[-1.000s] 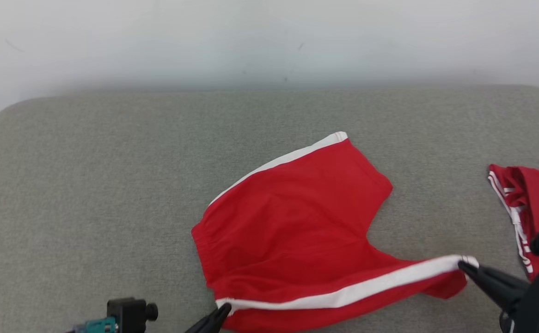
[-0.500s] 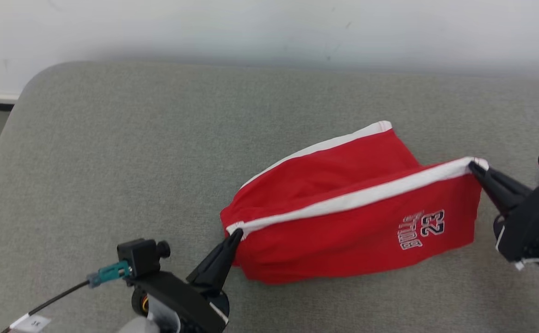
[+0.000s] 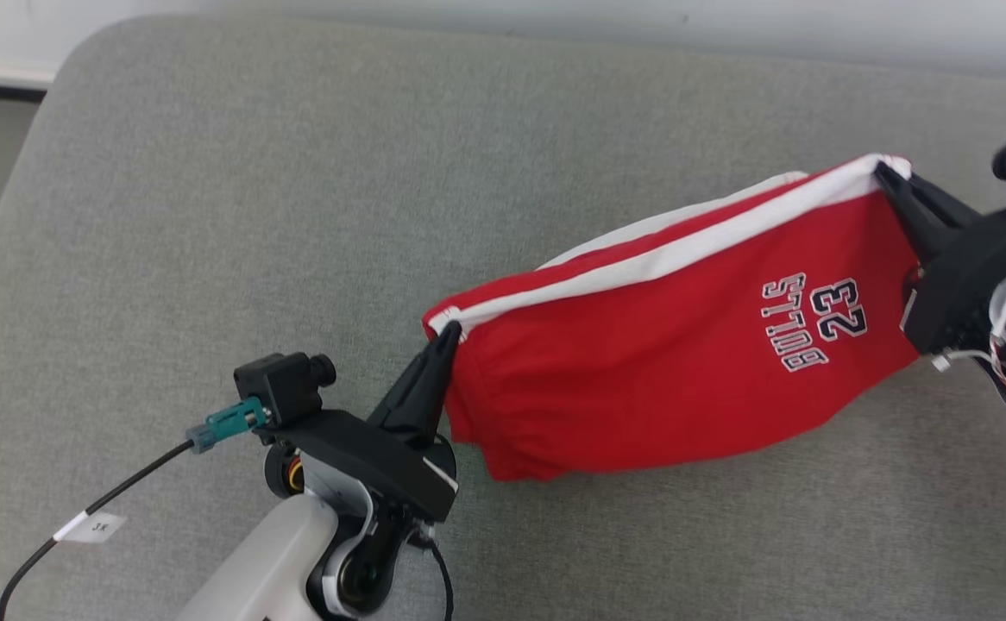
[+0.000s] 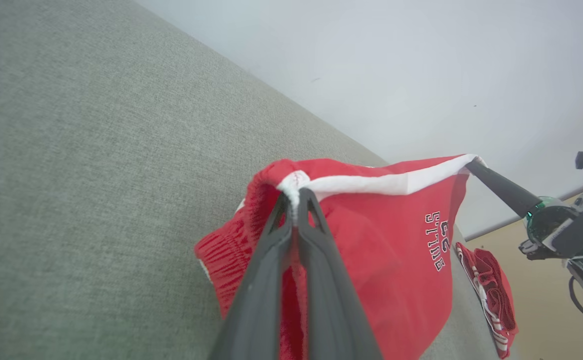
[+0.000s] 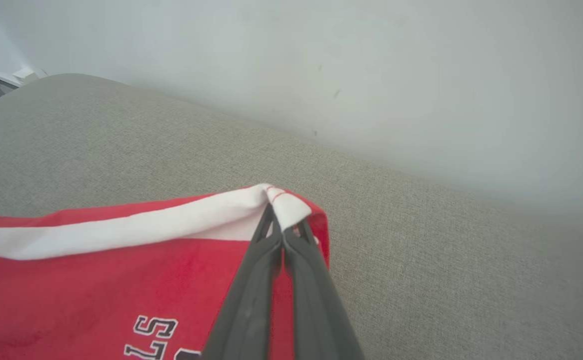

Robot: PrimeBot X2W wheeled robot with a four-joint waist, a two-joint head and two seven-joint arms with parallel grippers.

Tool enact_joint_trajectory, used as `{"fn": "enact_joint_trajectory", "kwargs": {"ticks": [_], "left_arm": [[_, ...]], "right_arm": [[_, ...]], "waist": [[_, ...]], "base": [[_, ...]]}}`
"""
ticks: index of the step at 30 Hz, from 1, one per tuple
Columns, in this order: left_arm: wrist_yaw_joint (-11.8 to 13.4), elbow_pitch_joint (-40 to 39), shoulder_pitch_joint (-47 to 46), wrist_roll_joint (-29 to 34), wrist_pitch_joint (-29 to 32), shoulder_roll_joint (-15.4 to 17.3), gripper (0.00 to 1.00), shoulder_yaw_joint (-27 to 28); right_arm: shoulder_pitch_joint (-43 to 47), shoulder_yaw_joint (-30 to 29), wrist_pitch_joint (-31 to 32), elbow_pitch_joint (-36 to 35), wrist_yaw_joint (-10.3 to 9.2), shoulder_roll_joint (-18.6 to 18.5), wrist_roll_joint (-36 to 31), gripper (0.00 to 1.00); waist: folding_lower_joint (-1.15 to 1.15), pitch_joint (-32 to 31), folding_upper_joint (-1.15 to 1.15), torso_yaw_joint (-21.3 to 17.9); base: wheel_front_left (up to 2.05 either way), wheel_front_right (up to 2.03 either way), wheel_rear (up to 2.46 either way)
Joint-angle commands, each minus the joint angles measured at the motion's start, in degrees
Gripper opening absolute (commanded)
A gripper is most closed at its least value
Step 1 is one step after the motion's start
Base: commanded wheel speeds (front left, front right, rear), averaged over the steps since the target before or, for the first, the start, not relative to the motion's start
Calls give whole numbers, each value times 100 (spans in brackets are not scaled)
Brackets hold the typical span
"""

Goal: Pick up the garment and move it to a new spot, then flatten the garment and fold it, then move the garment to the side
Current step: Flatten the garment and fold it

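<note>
The garment (image 3: 658, 362) is a pair of red shorts with a white side stripe and white-edged dark "23" lettering. It hangs stretched between my two grippers above the grey cushion (image 3: 210, 216). My left gripper (image 3: 447, 335) is shut on the waistband end of the white stripe; the left wrist view has that gripper (image 4: 295, 197) pinching the stripe's tip. My right gripper (image 3: 883, 170) is shut on the hem end of the stripe, and the right wrist view shows the gripper (image 5: 277, 210) clamped on the white corner of the garment (image 5: 96, 280).
In the left wrist view a second red garment with white stripes (image 4: 489, 295) lies crumpled on the cushion past the held shorts. A pale wall (image 5: 321, 60) runs behind the cushion. The cushion's left edge (image 3: 11, 198) drops to the floor.
Both grippers have carried the striped edge away from me, so the shorts' printed side now hangs facing me. The head camera has tilted down and shifted.
</note>
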Motion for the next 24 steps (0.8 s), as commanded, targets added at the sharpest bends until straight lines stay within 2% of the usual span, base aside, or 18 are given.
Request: {"fn": "enact_joint_trajectory", "kwargs": {"ticks": [1,8,9,10,11,12,16,24], "left_arm": [[52,81,-104,71,-90,-37,0,36],[142,443,-365,161,-238,-235,0,67],[103,474,-388,179,-242,-260,4,43],[98,501,-421,203,-265,-281,32,29],[73,534,-454,229,-286,-301,81,20],[46,560,-482,255,-306,-313,100,14],[-48,680,-498,305,-360,-336,100,-38],[8,703,-201,619,-575,-93,100,86]], "right_arm": [[-147,54,-71,123,-16,65,-4,0],[-662,331,-274,811,-16,188,34,0],[-713,357,-312,906,-16,201,44,0],[-762,376,-349,998,-16,220,55,0],[-800,409,-375,1084,-16,254,78,29],[-829,449,-401,1150,-16,280,91,100],[-912,637,-531,1337,-16,323,188,100],[-741,997,-550,1411,-16,179,587,100]], "waist": [[-1,199,-1,93],[-1,389,-1,163],[-1,399,-1,170],[-1,409,-1,176],[-1,415,-1,182],[-1,416,-1,186],[-1,359,-1,187],[-1,-66,-1,105]], "base": [[0,0,0],[0,0,0],[0,0,0],[0,0,0],[0,0,0],[0,0,0],[0,0,0],[0,0,0]]}}
